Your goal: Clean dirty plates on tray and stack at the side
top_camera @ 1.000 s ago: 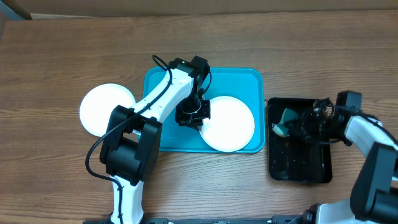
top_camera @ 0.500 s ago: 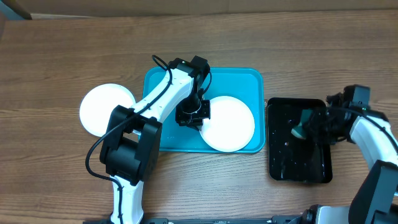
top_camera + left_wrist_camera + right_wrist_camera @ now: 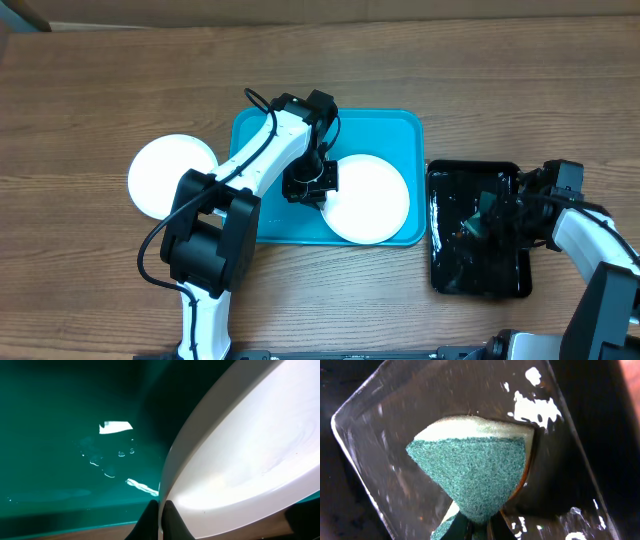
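Overhead: left gripper (image 3: 312, 186) clamped on left rim of white plate (image 3: 372, 198), lying in right half of tray (image 3: 270, 135), close to its front rim. No smear made out on it from here. Side plate (image 3: 170, 176) off the tray on the surface (image 3: 90, 80) to the left, close beside it; cannot tell if one or a stack. Right gripper (image 3: 495, 215) low over black tray (image 3: 480, 275), just beside the blue one, away from the plate. Left wrist: plate rim pinched between both fingertips at bottom of frame, near edge tilted up a little off the tray floor, water drops and a pale streak on the floor beside it. Right wrist: clenched on green sponge (image 3: 470, 475), scrub side toward camera, pale foam behind, wet glossy black tray floor under it. Judged step: wetting the sponge before wiping the held plate. To do it well: keep the rim pinch firm and the plate low so it cannot skid or flip under pressure; lift the sponge clear over both tray rims, letting drips fall first; press scrub side flat and wipe from the free right edge toward the held side, stopping short of the left fingers; check the whole face for orange marks before carrying it to the side plate.
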